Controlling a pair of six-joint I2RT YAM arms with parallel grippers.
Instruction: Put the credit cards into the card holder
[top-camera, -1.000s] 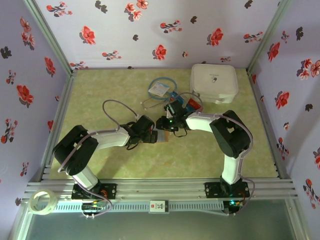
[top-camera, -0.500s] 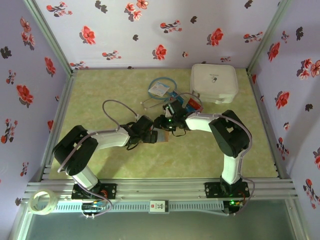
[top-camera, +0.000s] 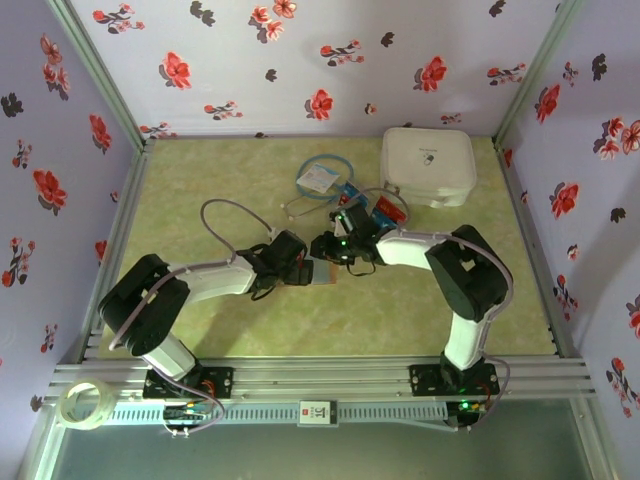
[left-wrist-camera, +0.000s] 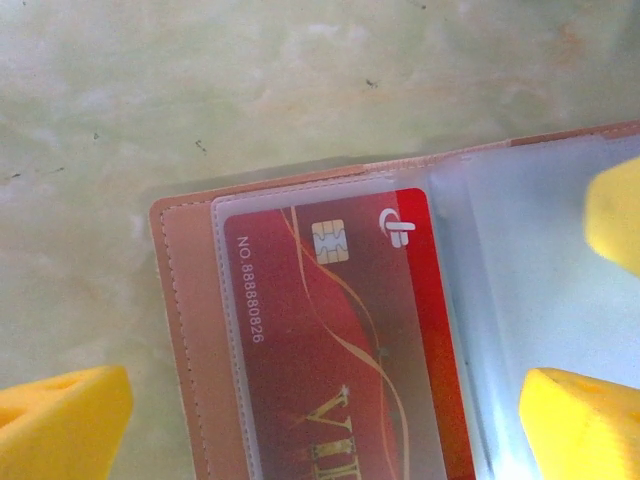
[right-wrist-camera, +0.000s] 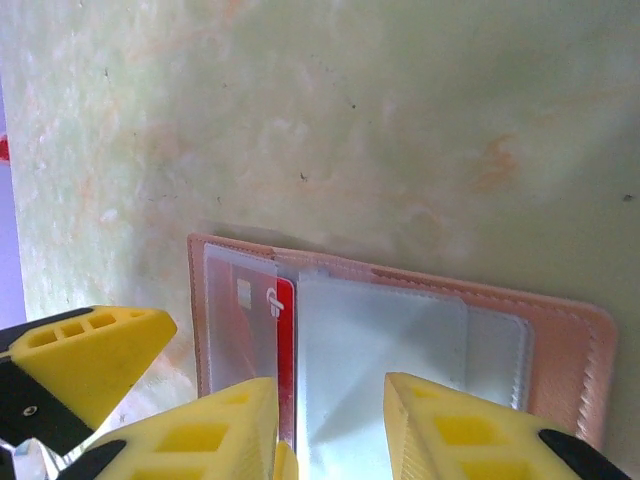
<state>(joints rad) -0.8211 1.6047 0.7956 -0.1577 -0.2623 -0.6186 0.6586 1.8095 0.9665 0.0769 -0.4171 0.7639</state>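
Green tabletop (top-camera: 200, 190): left gripper (left-wrist-camera: 320, 400) is hovering wide open, empty, over the card holder (left-wrist-camera: 185, 300), one red card (left-wrist-camera: 340, 330) sleeved; right gripper (right-wrist-camera: 330, 400), jaws narrowed, grip unclear. Next, likely: fetching credit cards (top-camera: 386, 208) at one o'clock.

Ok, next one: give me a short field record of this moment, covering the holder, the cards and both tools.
card holder: lying open on the table, clear sleeves facing up
red card: mostly inside an end sleeve, chip visible, one edge strip uncovered
loose cards: red and blue, beside the white case, count unclear
left tool: wide open, fingers either side of the carded end
right tool: partly open over the clear sleeves, nothing seen between its fingers
progress: one card nearly sleeved, the rest not yet
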